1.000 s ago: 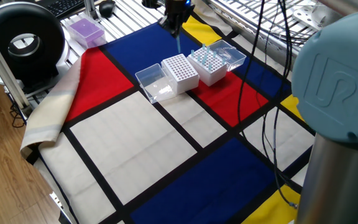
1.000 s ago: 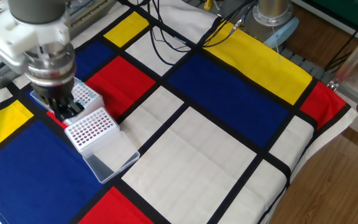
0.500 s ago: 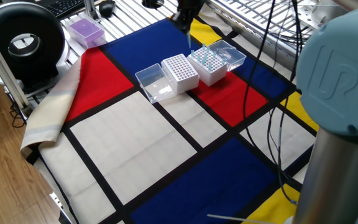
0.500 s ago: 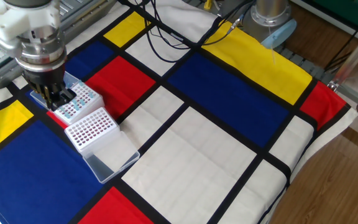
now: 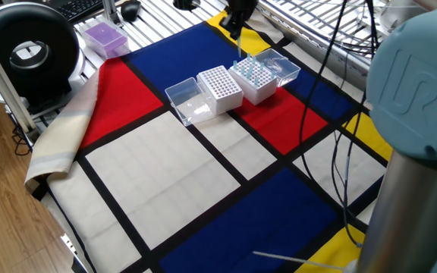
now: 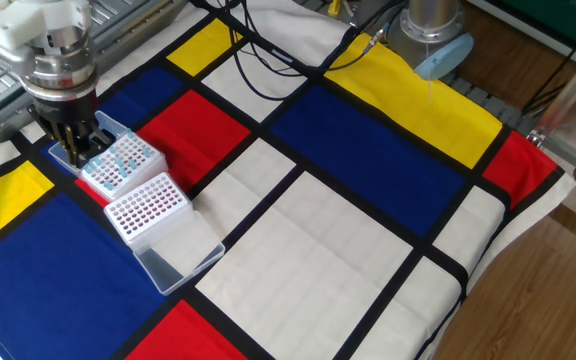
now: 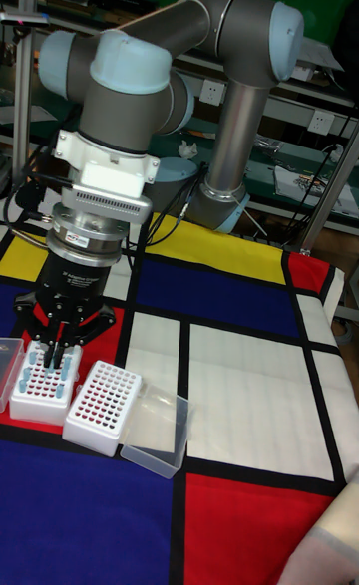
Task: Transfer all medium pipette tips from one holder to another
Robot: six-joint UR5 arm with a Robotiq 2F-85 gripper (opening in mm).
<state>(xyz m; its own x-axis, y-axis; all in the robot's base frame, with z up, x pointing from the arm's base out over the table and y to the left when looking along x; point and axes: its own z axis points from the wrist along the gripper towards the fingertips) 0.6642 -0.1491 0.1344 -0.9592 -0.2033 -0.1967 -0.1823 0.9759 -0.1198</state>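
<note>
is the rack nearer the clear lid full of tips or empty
Empty, as far as these views show. The white rack beside the clear lid shows only rows of dark open holes, while the pale blue tips stand in the other rack.

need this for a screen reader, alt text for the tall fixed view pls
A grey robot arm's gripper hangs over a white rack of pale blue pipette tips. Beside it stands a second white rack with its clear lid open, on a colour-block cloth.

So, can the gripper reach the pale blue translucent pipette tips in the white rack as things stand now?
Probably not yet. The gripper hangs directly over the white rack holding the pale blue translucent pipette tips; its clear lid lies open to the side, but a tip already held in the fingers hangs between.
</note>
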